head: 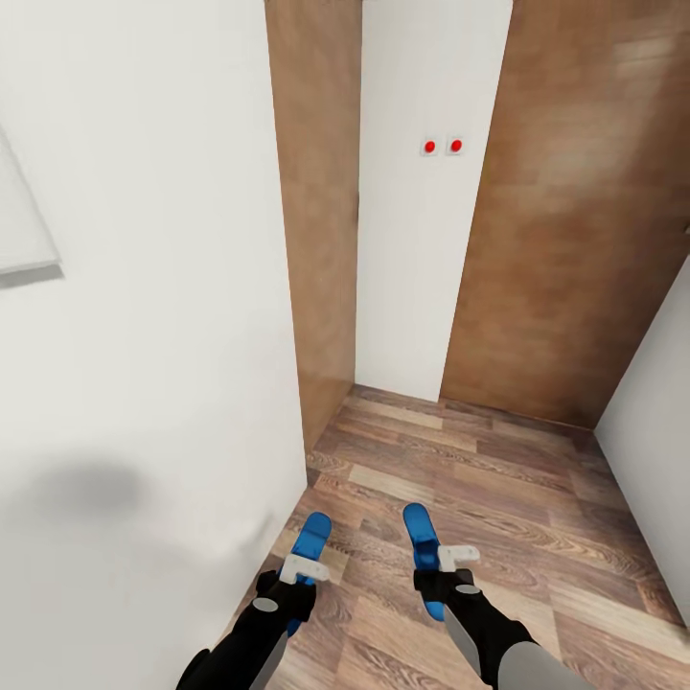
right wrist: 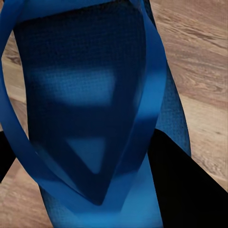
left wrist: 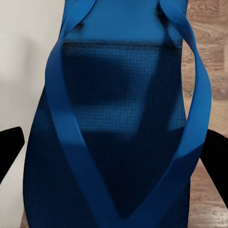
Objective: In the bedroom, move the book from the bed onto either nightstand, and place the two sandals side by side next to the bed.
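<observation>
I carry one bright blue sandal in each gripper, low over the wood-plank floor. My left gripper [head: 305, 571] is shut on the left sandal [head: 311, 537], whose heel points ahead beside a white wall. My right gripper [head: 447, 565] is shut on the right sandal [head: 419, 539]. In the left wrist view that sandal [left wrist: 114, 118] lies strap up between the black fingers [left wrist: 10, 147]. The right wrist view has the other sandal [right wrist: 85, 95] close up, with a black finger [right wrist: 185, 185] beside it. The book, the bed and the nightstand are out of view.
A white wall [head: 144, 335] stands close on the left. Ahead are brown wood panels [head: 575, 240] around a white panel with two red dots [head: 442, 146]. Another white wall [head: 652, 402] closes the right. The plank floor [head: 498, 470] forms a narrow passage.
</observation>
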Robot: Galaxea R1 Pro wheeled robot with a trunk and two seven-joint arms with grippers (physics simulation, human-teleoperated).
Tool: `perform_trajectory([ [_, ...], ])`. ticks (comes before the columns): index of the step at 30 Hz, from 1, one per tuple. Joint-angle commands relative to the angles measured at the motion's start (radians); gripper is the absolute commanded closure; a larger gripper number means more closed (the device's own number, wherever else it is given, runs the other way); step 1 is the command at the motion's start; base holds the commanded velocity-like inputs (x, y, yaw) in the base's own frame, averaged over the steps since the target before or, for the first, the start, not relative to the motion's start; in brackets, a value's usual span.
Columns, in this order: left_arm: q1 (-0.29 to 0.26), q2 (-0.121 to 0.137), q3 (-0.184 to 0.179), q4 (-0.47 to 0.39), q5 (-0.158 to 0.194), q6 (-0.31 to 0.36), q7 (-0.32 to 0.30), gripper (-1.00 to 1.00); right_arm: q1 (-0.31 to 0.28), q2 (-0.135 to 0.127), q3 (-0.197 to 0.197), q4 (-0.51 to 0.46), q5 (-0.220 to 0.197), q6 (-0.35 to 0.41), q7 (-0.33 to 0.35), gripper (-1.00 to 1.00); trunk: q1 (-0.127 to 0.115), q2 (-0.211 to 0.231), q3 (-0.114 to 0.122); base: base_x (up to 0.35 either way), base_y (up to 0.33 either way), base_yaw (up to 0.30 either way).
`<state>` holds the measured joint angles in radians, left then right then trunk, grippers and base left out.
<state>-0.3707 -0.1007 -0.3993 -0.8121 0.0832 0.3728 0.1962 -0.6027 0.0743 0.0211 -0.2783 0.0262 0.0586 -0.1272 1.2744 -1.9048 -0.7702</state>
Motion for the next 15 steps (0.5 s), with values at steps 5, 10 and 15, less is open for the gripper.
perform_trajectory([
  [5, -0.001, 0.001, -0.004, -0.001, 0.009, 0.003, 0.009, 1.0, 0.0, 0.0, 0.002, -0.002, -0.001, 0.005, -0.005, 1.0, -0.019, 0.035, 0.015, 0.0, 0.0, 0.0],
  [10, -0.001, 0.001, -0.004, -0.001, 0.009, 0.002, 0.009, 1.0, 0.0, 0.0, 0.002, -0.002, -0.002, 0.005, -0.005, 1.0, -0.039, 0.07, 0.03, 0.0, 0.0, 0.0],
  [15, -0.001, 0.0, -0.004, 0.01, 0.01, 0.001, 0.009, 1.0, 0.0, 0.0, 0.002, -0.002, -0.002, -0.002, -0.005, 1.0, -0.058, 0.105, 0.046, 0.0, 0.0, 0.0],
])
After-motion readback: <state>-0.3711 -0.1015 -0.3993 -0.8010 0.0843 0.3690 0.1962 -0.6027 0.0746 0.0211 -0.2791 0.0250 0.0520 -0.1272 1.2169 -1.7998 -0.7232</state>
